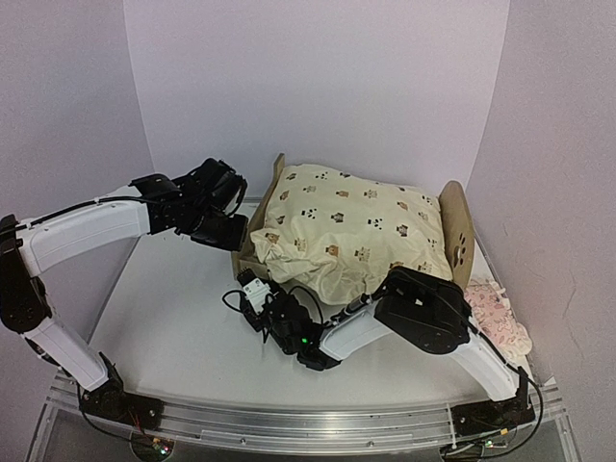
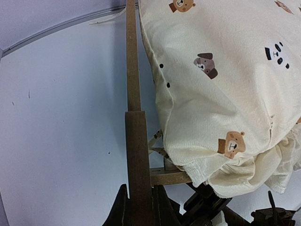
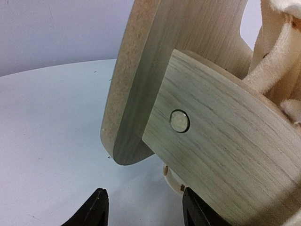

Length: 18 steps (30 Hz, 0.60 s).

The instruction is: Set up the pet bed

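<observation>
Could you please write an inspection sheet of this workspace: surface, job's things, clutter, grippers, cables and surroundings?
Surface: white table, metal rail at the near edge.
Job's things: pet bed, cream cushion lying on it.
Clutter: pink pillow right of the bed.
Grippers: left gripper shut on the bed's end board; right gripper open, fingers beside the wooden frame.
Cables: black cable looped at the right wrist.
Surroundings: plain white walls.

Pet bed (image 1: 454, 207): small light-wood frame, upright on surface, back-centre, long axis left-right. Headboard (image 1: 458, 223) at right end, rounded top, w/ paw-print cutout. Footboard (image 1: 277, 181) at left end, leaning slightly outward. Side rail (image 3: 225, 160) has round plug at joint. Mattress base hidden.
</observation>
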Motion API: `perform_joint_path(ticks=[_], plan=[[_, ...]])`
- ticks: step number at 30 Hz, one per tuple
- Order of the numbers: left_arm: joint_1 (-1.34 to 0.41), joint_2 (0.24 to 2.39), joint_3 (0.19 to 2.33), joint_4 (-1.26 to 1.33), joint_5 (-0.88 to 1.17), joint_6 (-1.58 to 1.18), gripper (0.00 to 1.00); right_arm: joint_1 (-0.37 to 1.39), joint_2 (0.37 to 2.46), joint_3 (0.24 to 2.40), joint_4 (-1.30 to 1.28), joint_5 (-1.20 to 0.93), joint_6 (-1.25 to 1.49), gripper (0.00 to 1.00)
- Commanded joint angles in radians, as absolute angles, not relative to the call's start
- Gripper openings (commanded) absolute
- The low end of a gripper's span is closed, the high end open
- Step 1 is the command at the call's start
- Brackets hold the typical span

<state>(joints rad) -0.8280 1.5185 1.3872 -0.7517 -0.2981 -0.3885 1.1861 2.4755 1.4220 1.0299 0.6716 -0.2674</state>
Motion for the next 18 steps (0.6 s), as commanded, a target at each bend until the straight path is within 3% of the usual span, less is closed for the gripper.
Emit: perform_joint_path(ticks=[1, 10, 18], plan=[[-0.841, 1.428, 1.483, -0.652, -0.264, -0.348, 0.00, 1.169, 2.500, 1.464, 1.086, 0.703, -0.280, 0.54], [-0.842, 1.420, 1.486, -0.650, -0.254, -0.350, 0.00, 1.167, 2.588, 1.599, 1.036, 0.740, -0.348, 0.53], [-0.844, 1.416, 1.499, -0.661, -0.255, -0.350, 0.00, 1.151, 2.644, 1.673, 1.037, 0.821, -0.393, 0.46]])
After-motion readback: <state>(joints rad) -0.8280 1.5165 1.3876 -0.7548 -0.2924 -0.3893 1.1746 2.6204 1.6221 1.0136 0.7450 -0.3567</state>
